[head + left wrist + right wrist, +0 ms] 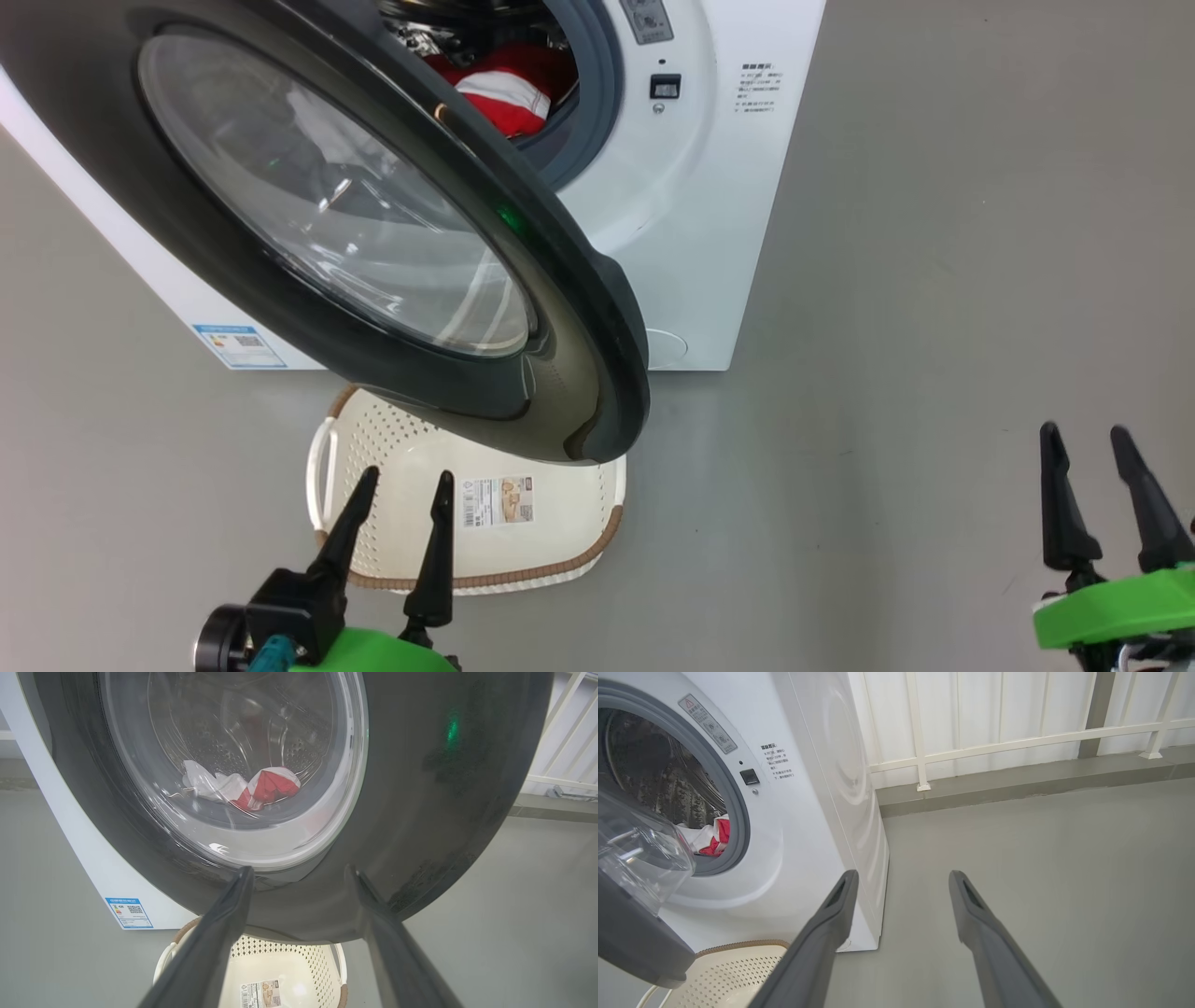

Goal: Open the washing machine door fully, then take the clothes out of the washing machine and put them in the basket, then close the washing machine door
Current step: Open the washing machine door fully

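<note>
Here, glossy round door (373, 233) overhangs perforated basket (560, 509); left claw (408, 474), right claw (1084, 429) gape empty.

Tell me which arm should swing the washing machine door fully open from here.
Right, probably. The left hand is open close in front of the washing machine door, above the basket; the right hand hangs open over the floor, off to the door's open side.

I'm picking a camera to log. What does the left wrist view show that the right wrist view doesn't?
Left wrist, not right: the blue energy label on the washing machine and the paper label in the basket. Right wrist, not left: the warning sticker and black latch socket. Both: the clothes, the washing machine door, the basket.
</note>
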